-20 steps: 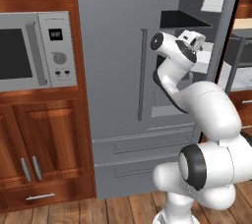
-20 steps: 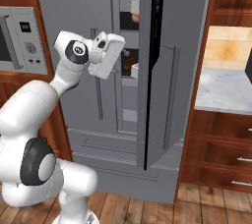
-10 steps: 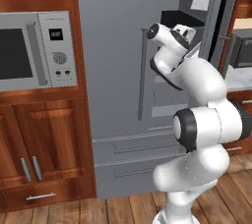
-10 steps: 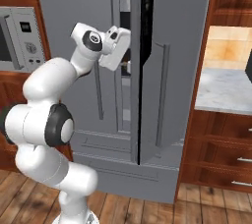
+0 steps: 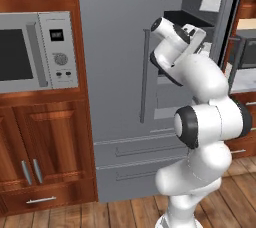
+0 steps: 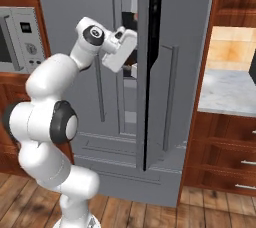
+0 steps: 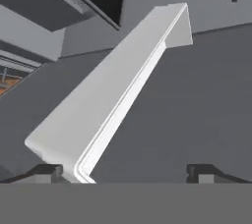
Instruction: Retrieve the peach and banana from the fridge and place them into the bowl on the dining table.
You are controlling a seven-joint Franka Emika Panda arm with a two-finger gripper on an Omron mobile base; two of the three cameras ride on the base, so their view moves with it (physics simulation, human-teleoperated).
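Reaching into the gap of the fridge (image 5: 120, 72), the white arm has its gripper (image 7: 125, 171) up at the level of the upper shelves, just inside the partly opened right door (image 6: 175, 72). The gripper is spread wide and holds nothing; in the hand view its two dark fingertips (image 7: 47, 171) sit well apart, with a white door bin (image 7: 113, 90) running diagonally close in front of them. Neither the peach nor the banana can be made out from here, so I cannot tell which shelf they lie on, and the bowl and dining table lie somewhere away from the fridge. The main risk, as I judge it, is a collision: the hand is close to the bin and the door edge, and a push forward could knock the bin or swing the door. A blind reach could also miss the fruit or send the round peach rolling off its shelf.
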